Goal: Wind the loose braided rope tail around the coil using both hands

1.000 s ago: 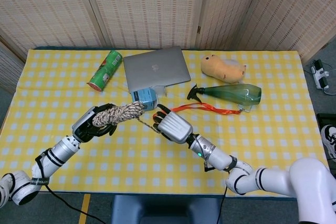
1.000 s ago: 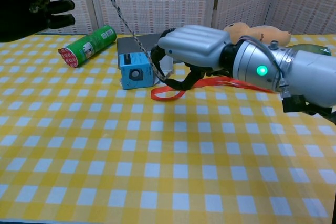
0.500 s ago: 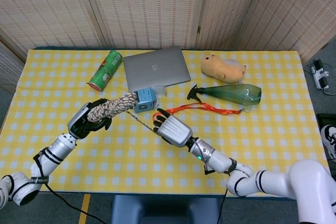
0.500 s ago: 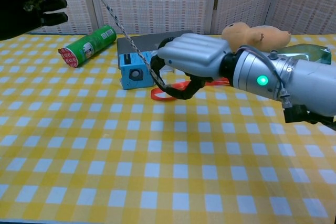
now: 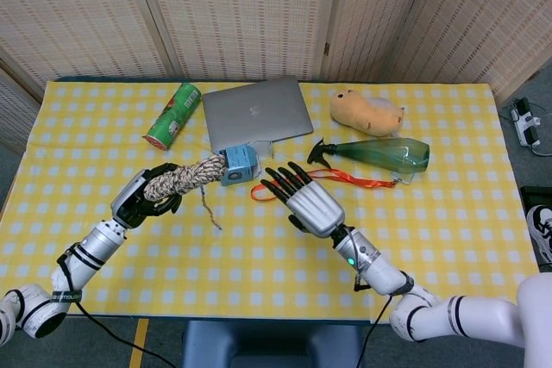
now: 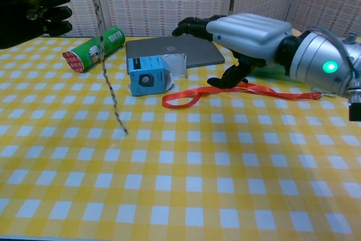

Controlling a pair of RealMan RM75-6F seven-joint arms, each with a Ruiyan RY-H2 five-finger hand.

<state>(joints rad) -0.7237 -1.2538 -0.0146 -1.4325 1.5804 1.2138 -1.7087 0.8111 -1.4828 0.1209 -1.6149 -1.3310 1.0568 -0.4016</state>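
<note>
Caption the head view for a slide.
Left hand holds the rope coil, tail dangling; right hand open above the checked table.

White segmented arms with black joint rings. The right hand (image 5: 312,203) has a silver shell, black fingers and a green wrist light; the left hand (image 5: 138,199) also has a silver shell and black fingers.

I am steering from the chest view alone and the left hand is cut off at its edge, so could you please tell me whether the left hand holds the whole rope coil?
Observer: Yes, the left hand grips one end of the braided rope coil, which sticks out toward the blue box.
Operator: Thank you; where does the tail hang from?
Observer: The loose tail drops from the coil's middle.
Operator: And the right hand?
Observer: The right hand is open beside the red lanyard, holding nothing.
</note>
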